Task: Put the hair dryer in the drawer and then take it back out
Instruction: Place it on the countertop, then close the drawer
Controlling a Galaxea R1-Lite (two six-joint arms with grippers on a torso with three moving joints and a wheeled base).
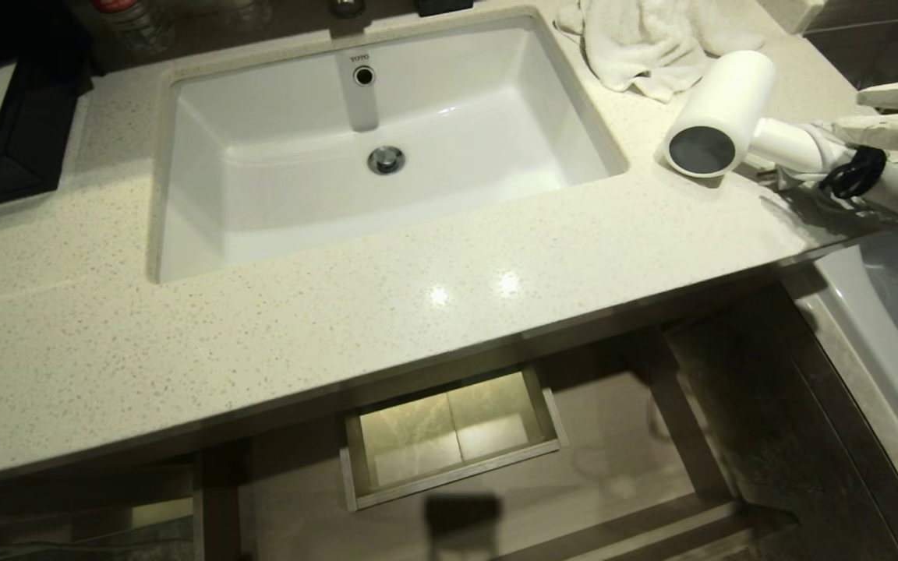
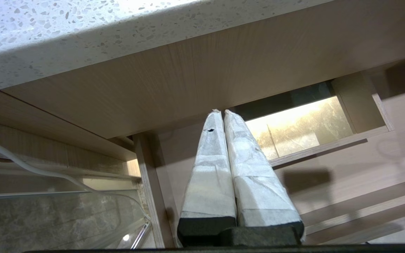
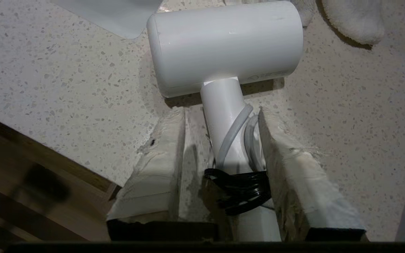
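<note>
The right gripper [image 3: 220,147] has its fingers [image 3: 160,165] parted around the dryer's [image 1: 730,109] handle; one pad seems to touch the cord side, the other stands off. The dryer lies on the counter [image 1: 340,312] at the far right, barrel toward the sink [image 1: 387,140]. To grip well, I'd close squarely on the handle above the black tie [image 3: 237,189], not on the loose cord. The drawer [image 1: 449,440] stands open below. The left gripper [image 2: 220,116], pads together, hangs parked under the counter.
</note>
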